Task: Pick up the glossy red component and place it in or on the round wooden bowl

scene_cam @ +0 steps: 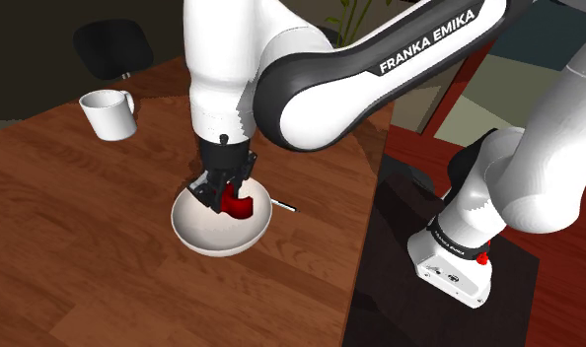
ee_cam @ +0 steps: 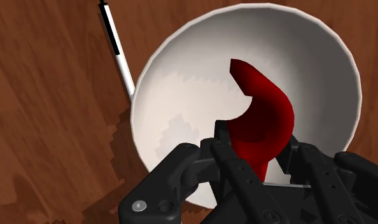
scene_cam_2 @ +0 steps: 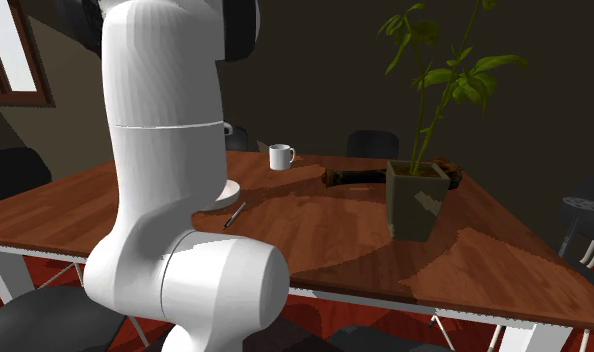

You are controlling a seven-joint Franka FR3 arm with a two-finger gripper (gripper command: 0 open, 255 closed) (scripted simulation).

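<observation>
A glossy red curved component (scene_cam: 239, 205) hangs inside a round bowl (scene_cam: 204, 237), which is drawn plain white. The bowl stands on the brown wooden table (scene_cam: 64, 246). My black gripper (scene_cam: 222, 192) points down over the bowl's rim, shut on the lower end of the red piece. In the wrist view the red component (ee_cam: 264, 114) rises from between the gripper (ee_cam: 258, 159) over the bowl's white inside (ee_cam: 181, 95). I cannot tell whether the piece touches the bowl. In the second exterior view the arm hides most of the bowl (scene_cam_2: 230, 189).
A black-and-white pen (scene_cam: 284, 206) lies beside the bowl on the stand's side. A white mug (scene_cam: 109, 113) stands further back. A potted plant (scene_cam_2: 417, 198) and a dark long object (scene_cam_2: 355, 177) stand on the table. The table edge runs near the stand (scene_cam: 449, 261). Chairs surround the table.
</observation>
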